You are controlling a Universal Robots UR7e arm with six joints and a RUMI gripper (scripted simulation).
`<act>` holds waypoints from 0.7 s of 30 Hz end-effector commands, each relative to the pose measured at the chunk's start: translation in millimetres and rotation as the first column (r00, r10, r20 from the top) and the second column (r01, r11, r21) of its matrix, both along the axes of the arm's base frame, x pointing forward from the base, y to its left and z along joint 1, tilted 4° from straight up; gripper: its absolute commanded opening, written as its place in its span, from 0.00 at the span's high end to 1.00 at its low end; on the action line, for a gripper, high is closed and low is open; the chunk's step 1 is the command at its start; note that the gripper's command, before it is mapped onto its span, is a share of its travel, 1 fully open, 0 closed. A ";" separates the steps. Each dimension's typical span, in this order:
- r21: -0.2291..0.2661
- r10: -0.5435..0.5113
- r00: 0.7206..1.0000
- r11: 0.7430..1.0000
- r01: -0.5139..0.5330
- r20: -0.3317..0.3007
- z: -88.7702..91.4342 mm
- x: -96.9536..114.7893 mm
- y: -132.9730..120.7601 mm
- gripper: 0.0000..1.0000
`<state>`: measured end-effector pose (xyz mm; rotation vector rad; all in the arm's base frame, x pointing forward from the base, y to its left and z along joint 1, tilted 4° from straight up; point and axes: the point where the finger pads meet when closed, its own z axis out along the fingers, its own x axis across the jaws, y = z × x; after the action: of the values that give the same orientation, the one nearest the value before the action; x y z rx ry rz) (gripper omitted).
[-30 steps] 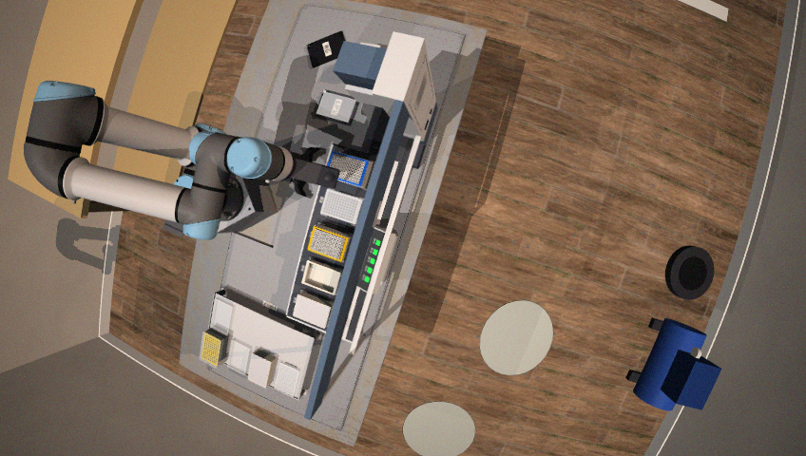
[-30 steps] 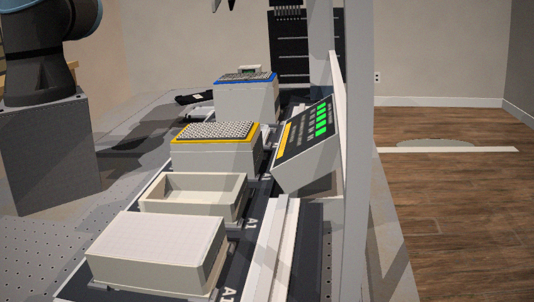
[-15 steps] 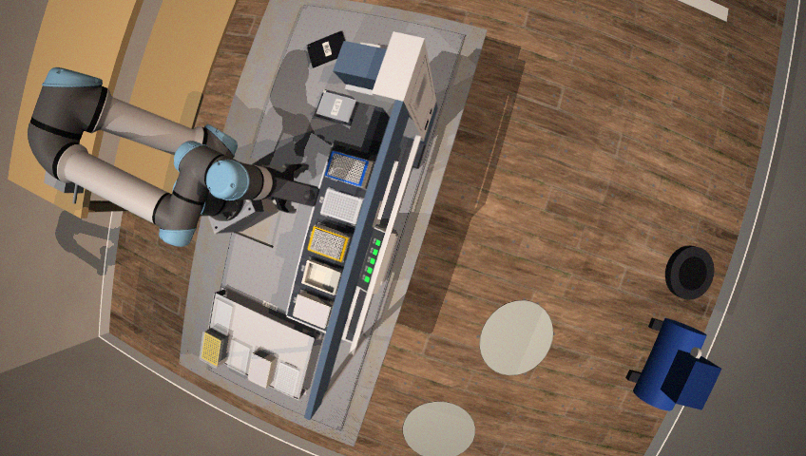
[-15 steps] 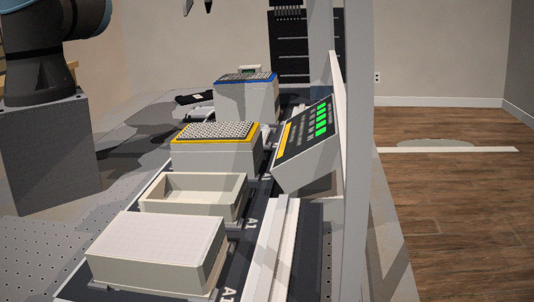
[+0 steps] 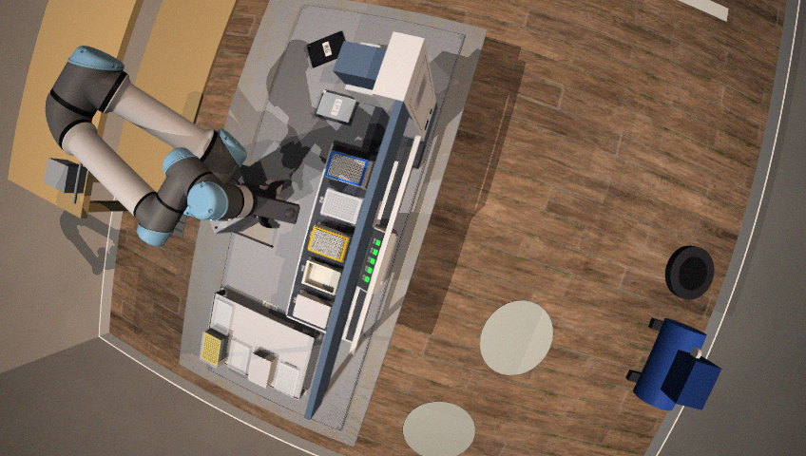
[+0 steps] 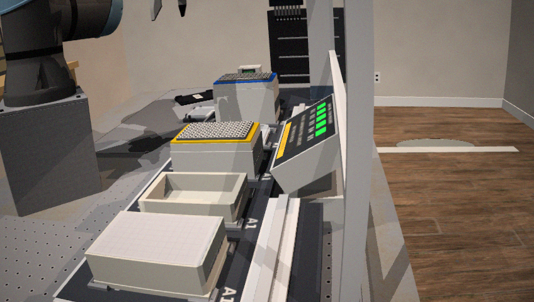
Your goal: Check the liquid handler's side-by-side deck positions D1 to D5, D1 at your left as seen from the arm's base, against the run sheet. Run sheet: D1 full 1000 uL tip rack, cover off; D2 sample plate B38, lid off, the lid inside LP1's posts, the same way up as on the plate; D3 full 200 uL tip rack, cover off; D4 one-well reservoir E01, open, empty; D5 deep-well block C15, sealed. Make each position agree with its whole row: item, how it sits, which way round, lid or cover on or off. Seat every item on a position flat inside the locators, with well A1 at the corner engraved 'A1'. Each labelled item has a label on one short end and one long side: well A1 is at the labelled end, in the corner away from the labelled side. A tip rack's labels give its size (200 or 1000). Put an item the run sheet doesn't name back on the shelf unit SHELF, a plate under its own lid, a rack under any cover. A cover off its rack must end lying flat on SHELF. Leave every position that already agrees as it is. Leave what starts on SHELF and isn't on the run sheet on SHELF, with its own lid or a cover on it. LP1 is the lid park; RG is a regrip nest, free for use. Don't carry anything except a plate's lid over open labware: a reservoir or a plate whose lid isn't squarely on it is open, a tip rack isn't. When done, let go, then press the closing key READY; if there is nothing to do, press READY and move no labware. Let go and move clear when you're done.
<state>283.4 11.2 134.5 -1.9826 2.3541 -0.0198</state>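
Five items sit in a row on the deck. From far to near in the exterior view they are a blue-rimmed tip rack [image 5: 346, 168] [image 6: 245, 96], uncovered; a low white sample plate [image 5: 340, 204], mostly hidden in that view; a yellow-rimmed tip rack [image 5: 328, 242] [image 6: 216, 149], uncovered; an open, empty reservoir [image 5: 321, 276] [image 6: 194, 194]; and a sealed deep-well block [image 5: 312, 309] [image 6: 157, 250]. A lid [image 5: 336, 107] [image 6: 200, 111] lies beyond the blue rack. My gripper [image 5: 282, 210] [image 6: 168, 7] is open and empty, high above the table beside the row, level with the sample plate.
The shelf unit [image 5: 257, 344] holds a yellow rack [image 5: 213, 347] and several white items. A keypad with green lights [image 5: 370, 259] [image 6: 306, 129] and a tall gantry post [image 6: 357, 149] stand along the deck's far side. A black plate [image 5: 322, 49] lies at the table's end.
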 end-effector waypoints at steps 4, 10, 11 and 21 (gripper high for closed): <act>0.007 0.003 1.000 1.000 -0.003 0.006 -1.4 -28.7 -31.1 0.18; 0.007 0.003 1.000 1.000 -0.003 0.006 -2.8 -42.4 -45.6 0.18; 0.007 0.003 1.000 1.000 -0.003 0.006 -3.2 -45.8 -49.2 0.18; 0.007 0.003 1.000 1.000 -0.003 0.006 -6.7 -80.0 -85.6 0.18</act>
<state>218.6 -57.1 128.7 -1.9882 2.3666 -0.0114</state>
